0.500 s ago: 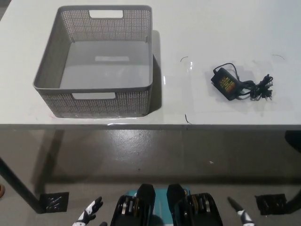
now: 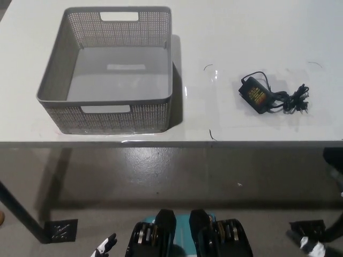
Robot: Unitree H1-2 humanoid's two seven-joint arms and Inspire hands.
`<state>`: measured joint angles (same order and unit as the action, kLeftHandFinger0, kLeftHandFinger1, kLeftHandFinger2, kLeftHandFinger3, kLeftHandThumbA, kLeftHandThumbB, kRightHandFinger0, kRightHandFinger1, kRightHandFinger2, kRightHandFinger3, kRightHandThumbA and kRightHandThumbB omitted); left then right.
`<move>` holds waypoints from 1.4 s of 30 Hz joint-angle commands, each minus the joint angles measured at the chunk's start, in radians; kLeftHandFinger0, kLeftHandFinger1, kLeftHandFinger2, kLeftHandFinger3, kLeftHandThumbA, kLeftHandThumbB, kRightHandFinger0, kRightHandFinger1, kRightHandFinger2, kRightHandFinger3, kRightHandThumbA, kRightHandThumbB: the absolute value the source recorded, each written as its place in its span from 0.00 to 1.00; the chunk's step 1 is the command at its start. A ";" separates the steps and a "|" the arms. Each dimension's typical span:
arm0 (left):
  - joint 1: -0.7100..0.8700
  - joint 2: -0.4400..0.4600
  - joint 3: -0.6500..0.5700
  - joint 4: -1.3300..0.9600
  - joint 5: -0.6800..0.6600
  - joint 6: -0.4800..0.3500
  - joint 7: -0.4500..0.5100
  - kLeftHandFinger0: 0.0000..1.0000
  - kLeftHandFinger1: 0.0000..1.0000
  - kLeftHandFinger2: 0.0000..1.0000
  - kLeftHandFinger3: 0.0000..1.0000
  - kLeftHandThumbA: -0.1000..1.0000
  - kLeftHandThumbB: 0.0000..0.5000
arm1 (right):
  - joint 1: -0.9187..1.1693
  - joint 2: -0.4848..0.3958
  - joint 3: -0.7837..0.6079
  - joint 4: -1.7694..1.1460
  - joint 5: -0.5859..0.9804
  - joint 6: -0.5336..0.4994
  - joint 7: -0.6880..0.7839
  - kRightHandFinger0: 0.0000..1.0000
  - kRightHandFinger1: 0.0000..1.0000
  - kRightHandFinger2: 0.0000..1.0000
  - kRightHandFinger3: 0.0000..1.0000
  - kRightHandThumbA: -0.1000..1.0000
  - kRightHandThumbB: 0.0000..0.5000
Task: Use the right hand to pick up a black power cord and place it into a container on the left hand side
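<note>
The black power cord (image 2: 270, 96), an adapter block with its cable bundled to the right of it, lies on the white table (image 2: 241, 32) at the right. The grey mesh container (image 2: 110, 107) stands on the table's left side with nothing in it. Only a small part of my right hand (image 2: 310, 244) shows at the bottom right, well below the table's front edge and far from the cord. A tip of my white left hand (image 2: 106, 246) peeks in at the bottom left, low and resting. Neither hand holds anything.
The table's front edge (image 2: 171, 143) runs across the middle of the picture, with grey floor below it. A dark table leg (image 2: 21, 211) slants at the lower left. Black tape marks (image 2: 60, 229) lie on the floor.
My right hand has risen quickly and moved to the right. The left hand has hardly moved, just showing less. The cord and container have not moved; the picture shifted slightly.
</note>
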<state>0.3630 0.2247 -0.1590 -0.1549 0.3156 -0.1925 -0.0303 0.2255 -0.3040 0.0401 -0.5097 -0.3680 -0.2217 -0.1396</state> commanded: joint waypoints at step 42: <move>-0.030 0.008 0.006 -0.006 0.037 -0.054 -0.002 1.00 1.00 1.00 1.00 0.91 0.48 | -1.247 -0.074 0.273 1.135 -0.196 0.462 0.304 1.00 1.00 1.00 1.00 0.84 1.00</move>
<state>0.3289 0.2260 -0.1557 -0.1519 0.3503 -0.1980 -0.0430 -0.9204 -0.3915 0.2813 0.5546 -0.5216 0.2158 0.1475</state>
